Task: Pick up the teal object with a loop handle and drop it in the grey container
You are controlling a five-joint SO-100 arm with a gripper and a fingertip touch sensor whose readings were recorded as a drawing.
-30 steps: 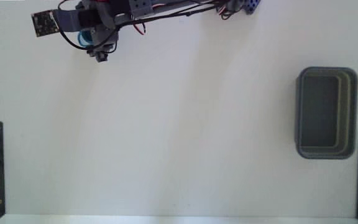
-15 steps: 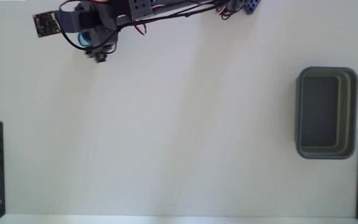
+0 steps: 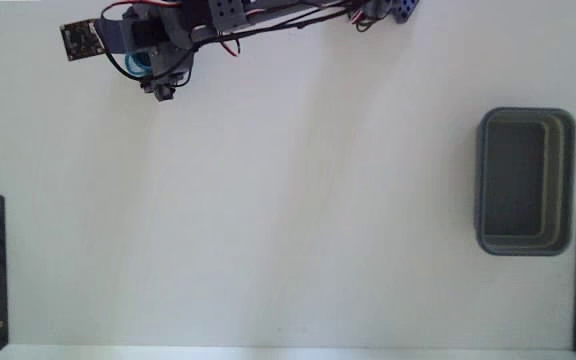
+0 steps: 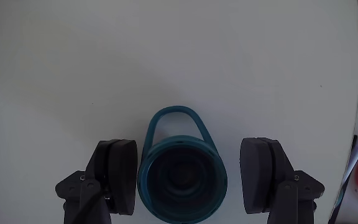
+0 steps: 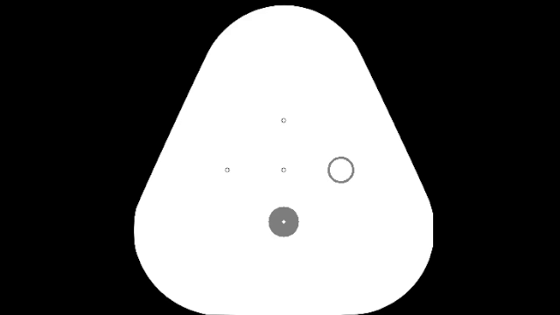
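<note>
The tool (image 4: 188,180) is open around the teal cup (image 4: 182,177) in the wrist view. The left-hand finger (image 4: 118,174) touches or nearly touches the cup wall; the right-hand finger (image 4: 263,174) stands apart from it, with bare worktop (image 4: 166,62) showing in the gap. Nothing is gripped yet.

In the fixed view the cup (image 3: 136,64) sits beneath the tool (image 3: 153,72), far to the left of the grey container (image 3: 525,182) and higher in the picture, near the worktop's top edge. The container appears empty.

The loop handle (image 4: 174,124) points away from the tool.

Risks, as judged:
- Uneven closure: the touching finger may push the cup sideways before the other arrives, causing it to slide or rotate.
- The round wall gives little contact; a weak pinch could release the cup during the long traverse to the container.
</note>
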